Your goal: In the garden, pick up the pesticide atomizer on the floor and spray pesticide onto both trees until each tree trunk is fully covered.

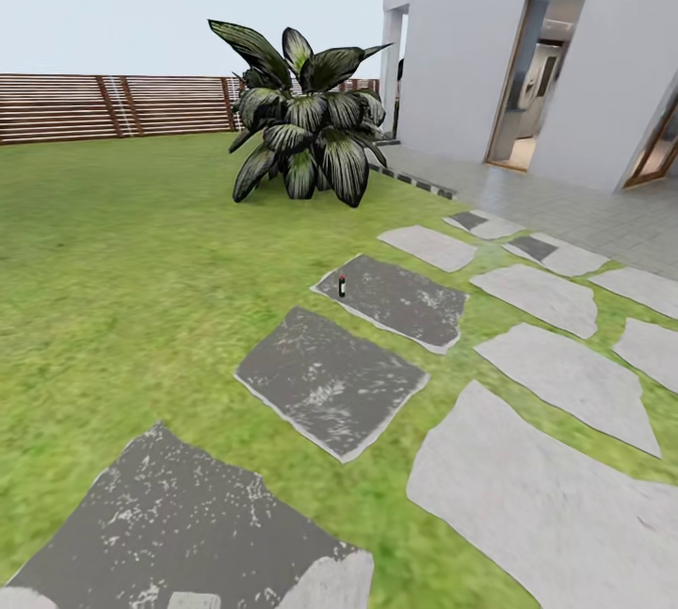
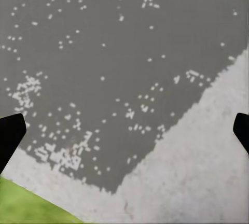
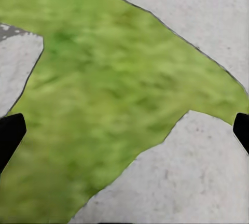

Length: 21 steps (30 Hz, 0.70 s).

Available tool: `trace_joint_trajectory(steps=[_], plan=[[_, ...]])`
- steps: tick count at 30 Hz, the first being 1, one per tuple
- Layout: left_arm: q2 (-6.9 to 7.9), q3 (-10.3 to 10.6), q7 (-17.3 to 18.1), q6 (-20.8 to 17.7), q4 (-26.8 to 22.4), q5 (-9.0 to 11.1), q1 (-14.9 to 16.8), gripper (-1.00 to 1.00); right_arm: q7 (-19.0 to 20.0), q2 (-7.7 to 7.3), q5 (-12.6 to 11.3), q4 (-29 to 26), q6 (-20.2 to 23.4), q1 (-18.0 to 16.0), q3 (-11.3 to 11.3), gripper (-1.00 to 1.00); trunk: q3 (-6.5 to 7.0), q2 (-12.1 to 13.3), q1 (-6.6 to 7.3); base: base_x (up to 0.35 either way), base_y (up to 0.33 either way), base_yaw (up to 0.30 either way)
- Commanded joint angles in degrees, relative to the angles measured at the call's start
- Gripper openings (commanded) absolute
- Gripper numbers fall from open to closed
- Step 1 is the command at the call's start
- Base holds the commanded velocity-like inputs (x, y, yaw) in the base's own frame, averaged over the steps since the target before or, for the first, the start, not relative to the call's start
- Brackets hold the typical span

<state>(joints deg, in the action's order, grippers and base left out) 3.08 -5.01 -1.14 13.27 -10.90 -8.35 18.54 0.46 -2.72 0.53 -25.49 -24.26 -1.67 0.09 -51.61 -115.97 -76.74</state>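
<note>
Grass (image 1: 141, 261) covers most of the head view, a garden lawn running back to a brown slatted fence (image 1: 113, 105) along the upper left. We see the pesticide atomizer (image 1: 342, 285) standing upright just right of the frame's middle, a tiny dark bottle with a red part, on the near-left corner of a dark grey stepping stone (image 1: 395, 300). A second dark stone (image 1: 328, 381) lies below it, and a third (image 1: 179, 524) fills the lower left. Pale stones (image 1: 537, 505) spread across the right half. A broad-leaved bush (image 1: 306, 134) stands above the atomizer at upper middle, and a white house (image 1: 527, 54) with open doorways takes the upper right.

In the left wrist view, our left gripper (image 2: 124, 130) hangs over a dark speckled stone with its pale border, its two black fingertips (image 2: 10, 133) at opposite edges of the frame, spread wide with nothing between them. In the right wrist view, our right gripper (image 3: 124, 130) is likewise spread wide, over a strip of grass between pale stones. The atomizer lies well apart from both grippers, touched by neither.
</note>
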Motion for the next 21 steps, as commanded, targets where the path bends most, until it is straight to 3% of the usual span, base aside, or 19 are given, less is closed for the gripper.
trace_joint_trajectory(steps=[1, 21], plan=[[0.00, 0.0, 0.0, 0.0, 0.0, 0.0, 0.0, 1.00, 0.0, 0.00, 0.0, 0.0, 0.0, 0.0, 0.0, 1.00, 0.00, 0.0, 0.00, 0.339, 0.000, 0.000], [0.00, 0.0, 0.0, 0.0, 0.0, 0.0, 0.0, 1.00, 0.0, 0.00, 0.0, 0.0, 0.0, 0.0, 0.0, 1.00, 0.00, 0.0, 0.00, 0.339, 0.000, 0.000]])
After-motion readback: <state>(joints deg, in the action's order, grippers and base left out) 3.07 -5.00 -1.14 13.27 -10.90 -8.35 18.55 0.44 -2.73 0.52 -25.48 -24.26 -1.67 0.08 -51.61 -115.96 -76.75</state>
